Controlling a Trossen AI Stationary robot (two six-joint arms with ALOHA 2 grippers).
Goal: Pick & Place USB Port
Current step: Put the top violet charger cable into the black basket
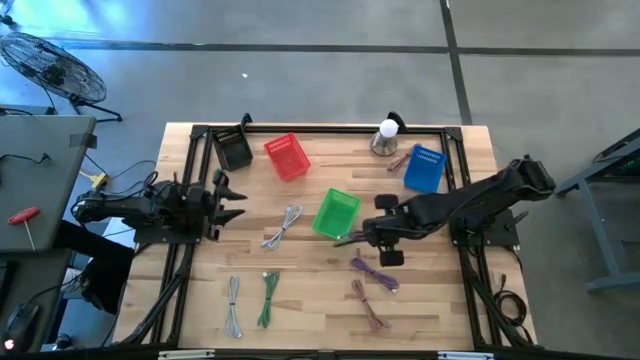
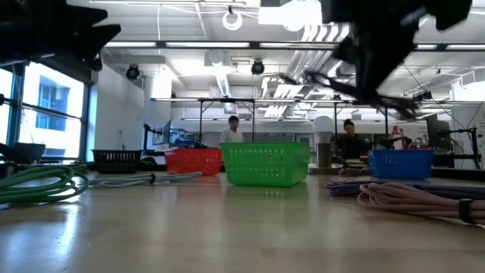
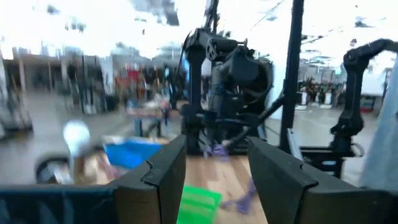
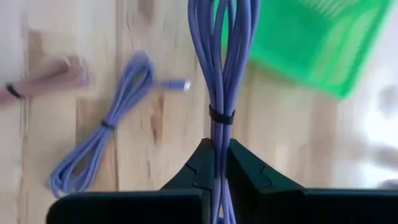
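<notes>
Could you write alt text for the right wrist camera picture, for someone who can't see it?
The right gripper is shut on a bundled purple cable, held above the wooden table. A second purple cable and a pinkish one lie on the table, with a green basket close by.

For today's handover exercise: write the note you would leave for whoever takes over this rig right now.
Right gripper: shut on a bundled purple cable, lifted beside the green basket.
Left gripper: open, empty, waiting at the table's left side.
On the table: second purple cable, pink cable, green cable, two grey cables; red basket, blue basket, black basket.
Done: one cable picked.
Left: place it; destination not shown.
</notes>
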